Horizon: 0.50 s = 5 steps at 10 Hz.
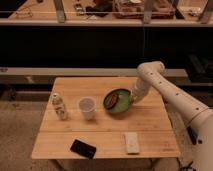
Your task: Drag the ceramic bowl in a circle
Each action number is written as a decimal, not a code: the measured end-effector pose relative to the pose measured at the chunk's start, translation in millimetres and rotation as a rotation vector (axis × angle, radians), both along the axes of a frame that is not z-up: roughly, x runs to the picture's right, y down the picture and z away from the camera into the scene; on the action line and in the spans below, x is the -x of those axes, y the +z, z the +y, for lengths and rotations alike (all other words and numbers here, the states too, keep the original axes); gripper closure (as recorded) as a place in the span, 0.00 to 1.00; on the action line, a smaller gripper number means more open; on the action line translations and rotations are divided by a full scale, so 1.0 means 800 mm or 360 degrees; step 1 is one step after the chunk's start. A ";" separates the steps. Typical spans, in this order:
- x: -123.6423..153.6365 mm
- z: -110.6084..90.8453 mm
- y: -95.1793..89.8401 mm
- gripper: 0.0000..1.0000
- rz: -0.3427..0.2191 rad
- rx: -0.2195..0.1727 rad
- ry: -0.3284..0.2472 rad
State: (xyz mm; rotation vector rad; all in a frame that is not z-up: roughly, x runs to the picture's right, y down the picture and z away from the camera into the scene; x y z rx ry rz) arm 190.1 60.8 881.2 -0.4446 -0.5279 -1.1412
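Observation:
The ceramic bowl (117,100), round, green and dark-rimmed with a brown-orange piece inside, is held tilted over the wooden table (150,131) right of centre. My gripper (132,98) comes down from the white arm at the right and is shut on the bowl's right rim. A translucent white plastic cup (87,108) stands just left of the bowl, a small gap apart.
A small white bottle (59,106) stands at the table's left. A black phone-like slab (83,148) lies near the front edge, and a flat white object (132,142) lies front right. Dark shelving runs behind the table.

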 end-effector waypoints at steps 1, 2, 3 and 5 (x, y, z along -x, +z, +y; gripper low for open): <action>-0.012 -0.005 0.016 1.00 0.0056 0.0012 0.0038; -0.022 -0.009 0.028 1.00 0.0101 0.0016 0.0063; -0.031 -0.011 0.034 1.00 0.0134 0.0020 0.0083; -0.068 -0.009 0.045 1.00 0.0239 0.0029 0.0118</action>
